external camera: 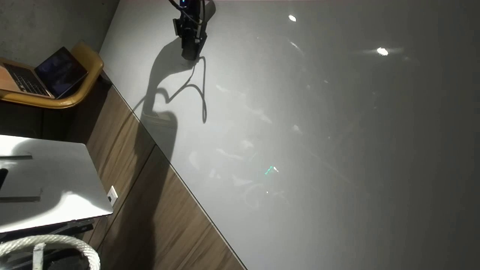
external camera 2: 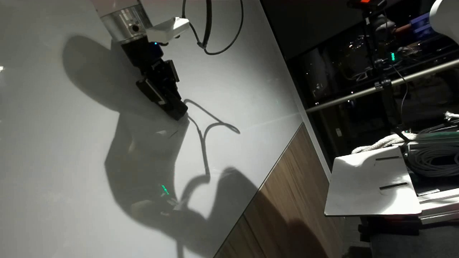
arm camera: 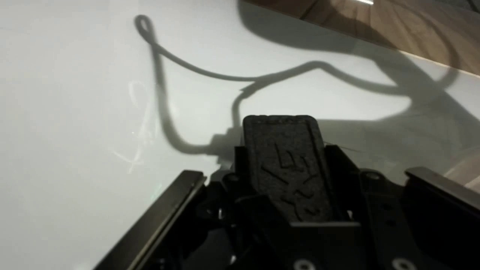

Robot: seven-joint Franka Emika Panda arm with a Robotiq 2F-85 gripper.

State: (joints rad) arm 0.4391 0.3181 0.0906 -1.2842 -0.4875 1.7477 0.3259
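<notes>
No text can be read; the dark strokes [arm camera: 274,175] on the block [arm camera: 288,170] in the gripper [arm camera: 287,159] are illegible.

Arm [external camera 2: 123,25] cropped at top, laptop [external camera: 28,80] cropped at left, dark block [arm camera: 287,165] partly hidden by clamped jaws

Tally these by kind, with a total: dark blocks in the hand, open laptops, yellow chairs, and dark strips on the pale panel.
Dark block in the hand: 1
Open laptop: 1
Yellow chair: 1
Dark strips on the pale panel: 2
Total: 5
</notes>
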